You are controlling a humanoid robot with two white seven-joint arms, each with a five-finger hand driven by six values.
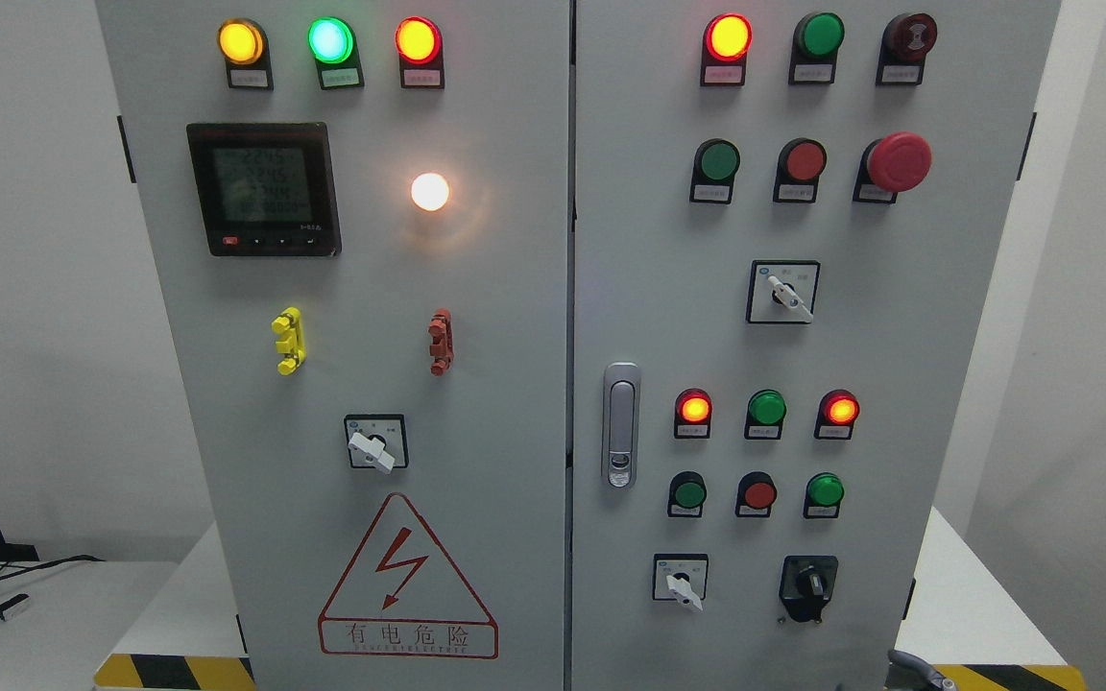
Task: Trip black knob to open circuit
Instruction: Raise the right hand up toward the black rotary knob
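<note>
Grey cabinet with 2 doors, seen head-on. Left door: 3 lit lamps along the top, yellow, green, red; below them a dark meter with a dim display, and to its right a glowing white lamp. Mid-door, a yellow clip and a red clip side by side, well apart. Under them a white selector, then a red triangle warning sign. Right door: a silver latch near its left edge; top row with 1 lit red lamp; second row ending in a red mushroom button; a white selector switch at mid-height; 2 rows of small lamps and buttons lower down. Bottom row: a white switch and, just to its right, the black knob, at the lower right of the right door, nothing touching it. A grey metal part shows at the bottom edge, right of middle; whether it is a robot hand, and how its fingers stand, cannot be told. Yellow-black hazard tape marks the floor.
</note>
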